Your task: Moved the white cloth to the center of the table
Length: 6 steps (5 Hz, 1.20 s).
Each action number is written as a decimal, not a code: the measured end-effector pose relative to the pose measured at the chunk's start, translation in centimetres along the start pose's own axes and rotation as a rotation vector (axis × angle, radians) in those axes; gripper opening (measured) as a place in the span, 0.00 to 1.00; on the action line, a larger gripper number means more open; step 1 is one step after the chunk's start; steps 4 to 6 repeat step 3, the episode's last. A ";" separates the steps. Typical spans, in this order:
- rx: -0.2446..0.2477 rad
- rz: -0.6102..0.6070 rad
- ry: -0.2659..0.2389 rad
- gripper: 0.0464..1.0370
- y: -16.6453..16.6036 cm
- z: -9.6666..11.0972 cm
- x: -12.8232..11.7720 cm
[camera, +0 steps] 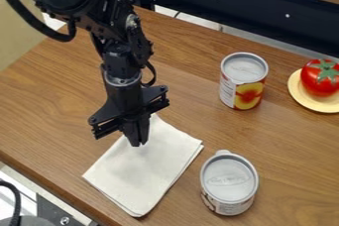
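Note:
The black gripper (136,143) hangs over the upper part of the white cloth (142,173), its two fingers together and pointing down. It is shut, and I cannot tell whether its tips touch the cloth. Folded into a rough rectangle, the cloth lies flat at the lower left of the wooden table (192,61), slanted, with its lower left corner near the table's front edge. The arm and gripper cover part of its upper end.
A can with a fruit label (244,81) stands right of the gripper, farther back. Another can (229,183) stands close to the cloth's right side. At the right edge, a tomato (320,78) sits on a yellow plate (311,104). A dark beam (252,9) runs behind the table.

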<state>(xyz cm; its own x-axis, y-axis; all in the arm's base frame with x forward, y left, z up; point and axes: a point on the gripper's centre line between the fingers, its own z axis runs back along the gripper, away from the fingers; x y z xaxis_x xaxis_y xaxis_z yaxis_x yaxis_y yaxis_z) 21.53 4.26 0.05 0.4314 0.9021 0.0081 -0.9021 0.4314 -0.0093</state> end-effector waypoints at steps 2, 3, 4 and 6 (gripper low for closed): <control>0.000 0.000 0.000 0.02 0.0 0.0 0.0; -0.001 0.000 -0.001 0.17 0.0 0.0 0.0; -0.001 0.000 -0.001 0.17 0.0 0.0 0.0; -0.001 0.000 -0.001 0.17 0.0 0.0 0.0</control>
